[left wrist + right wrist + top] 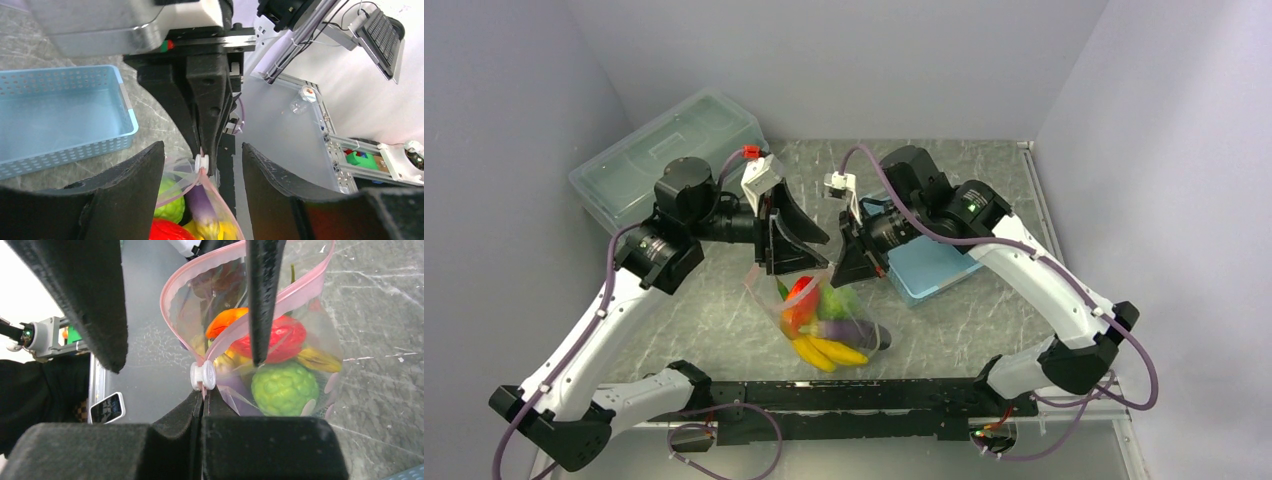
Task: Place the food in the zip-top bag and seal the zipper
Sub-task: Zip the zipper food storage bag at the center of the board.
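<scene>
The zip-top bag (822,318) hangs upright over the table, its mouth gaping. Inside lies the food: yellow bananas (829,352), a green bumpy lump (284,387), a red piece (280,337), an orange piece (225,320) and a purple piece (202,205). The pink zipper (300,290) loops open, with its white slider (202,376) at the right end. My right gripper (204,392) is shut on the zipper's end just behind the slider. My left gripper (201,147) is open and holds nothing. Its fingers (135,195) straddle the bag's top by the slider.
A light-blue slatted basket (929,265) sits under the right arm and looks empty in the left wrist view (60,115). A translucent lidded box (664,155) stands at the back left. A black rail (854,400) runs along the near edge.
</scene>
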`<action>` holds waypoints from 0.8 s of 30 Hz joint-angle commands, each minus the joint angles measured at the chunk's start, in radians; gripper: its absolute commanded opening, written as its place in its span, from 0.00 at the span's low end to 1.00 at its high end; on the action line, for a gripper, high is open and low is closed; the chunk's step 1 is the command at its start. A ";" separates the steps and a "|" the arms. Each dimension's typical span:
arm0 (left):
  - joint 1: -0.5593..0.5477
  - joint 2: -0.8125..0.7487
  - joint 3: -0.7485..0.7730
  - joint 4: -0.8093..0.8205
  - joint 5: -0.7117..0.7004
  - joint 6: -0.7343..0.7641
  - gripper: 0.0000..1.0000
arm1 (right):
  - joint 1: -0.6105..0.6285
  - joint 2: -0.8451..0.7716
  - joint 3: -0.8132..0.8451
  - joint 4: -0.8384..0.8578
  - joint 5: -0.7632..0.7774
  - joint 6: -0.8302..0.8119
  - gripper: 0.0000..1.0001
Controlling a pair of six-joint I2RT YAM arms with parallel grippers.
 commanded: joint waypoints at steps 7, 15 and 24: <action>0.001 0.024 -0.018 0.012 0.106 0.034 0.56 | 0.008 0.003 0.070 0.045 -0.023 0.087 0.00; 0.000 0.037 -0.021 -0.025 0.123 0.069 0.51 | 0.008 0.004 0.080 0.040 -0.017 0.098 0.00; 0.000 0.042 -0.019 -0.056 0.144 0.094 0.46 | 0.008 0.013 0.097 0.037 0.009 0.119 0.00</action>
